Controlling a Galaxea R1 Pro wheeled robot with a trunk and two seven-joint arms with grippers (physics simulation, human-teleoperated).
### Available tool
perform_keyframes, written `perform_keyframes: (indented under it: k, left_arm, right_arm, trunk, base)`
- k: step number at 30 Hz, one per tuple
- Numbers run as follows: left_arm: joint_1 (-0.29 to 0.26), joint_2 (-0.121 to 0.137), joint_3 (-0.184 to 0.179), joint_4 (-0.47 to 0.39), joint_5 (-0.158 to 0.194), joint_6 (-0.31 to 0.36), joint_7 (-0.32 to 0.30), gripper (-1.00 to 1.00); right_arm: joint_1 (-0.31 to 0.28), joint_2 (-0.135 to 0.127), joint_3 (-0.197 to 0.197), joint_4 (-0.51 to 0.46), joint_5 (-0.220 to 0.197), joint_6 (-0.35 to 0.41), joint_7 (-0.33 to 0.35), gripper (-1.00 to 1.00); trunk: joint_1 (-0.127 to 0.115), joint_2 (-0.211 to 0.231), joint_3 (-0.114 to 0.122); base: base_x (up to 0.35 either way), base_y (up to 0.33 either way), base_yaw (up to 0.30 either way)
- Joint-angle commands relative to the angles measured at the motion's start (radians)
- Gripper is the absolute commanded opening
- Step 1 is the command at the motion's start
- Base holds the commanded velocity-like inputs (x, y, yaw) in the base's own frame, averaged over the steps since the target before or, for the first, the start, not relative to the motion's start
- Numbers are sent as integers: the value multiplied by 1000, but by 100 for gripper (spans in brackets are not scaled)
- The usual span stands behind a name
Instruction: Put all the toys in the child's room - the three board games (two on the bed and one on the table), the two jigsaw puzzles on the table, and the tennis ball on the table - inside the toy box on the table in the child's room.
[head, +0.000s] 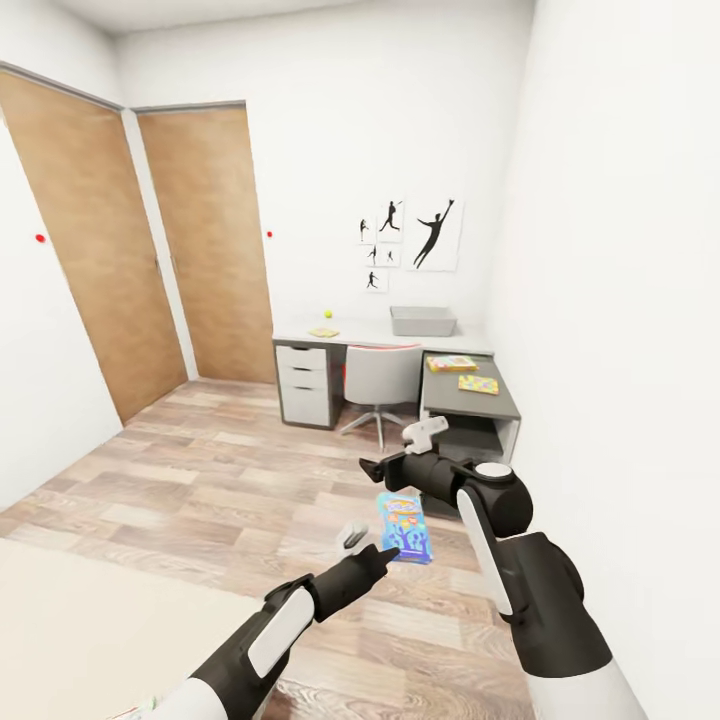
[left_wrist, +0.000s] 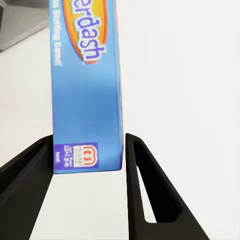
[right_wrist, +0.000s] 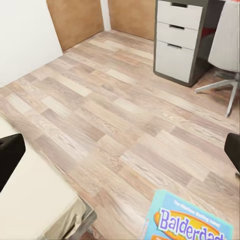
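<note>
The left gripper (left_wrist: 90, 150) pinches a light blue game box (left_wrist: 87, 95) reading "Balderdash" — held out over bare plank floor (head: 200, 490), well short of the table (head: 370, 330) and toy box (head: 422, 320). The right gripper (head: 420, 432) points forward beside it, fingers (right_wrist: 10, 155) seemingly spread — only their tips show

The long light grey desk top (head: 375, 331) carries a small yellow-green ball (head: 326, 314), a flat colourful box (head: 323, 332) and a shallow grey tray (head: 422, 320), while its lower dark grey section (head: 493, 402) carries two bright jigsaw-patterned boxes (head: 452, 363) (head: 478, 384).
</note>
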Motion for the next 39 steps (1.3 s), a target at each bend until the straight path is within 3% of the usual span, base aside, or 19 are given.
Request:
perform_keyframes:
  k: [1,22,39]
  left_arm:
    - [-1,1,0,0,11,7,-1,-100]
    - [-7,2,-4,1,1,21,-32,-100]
    - [-1,5,-2,1,5,8,-36,-100]
  right_arm:
    - [-1,0,0,0,3,5,3,100]
    - [0,0,0,0,2,4,2,100]
    - [0,1,1,-1,3,5,3,100]
  trunk:
    - [0,-1,-1]
    - [0,-1,-1]
    - [0,-1,-1]
  base:
    - [4,7,-184]
    - [1,1,-36]
    - [0,0,-261]
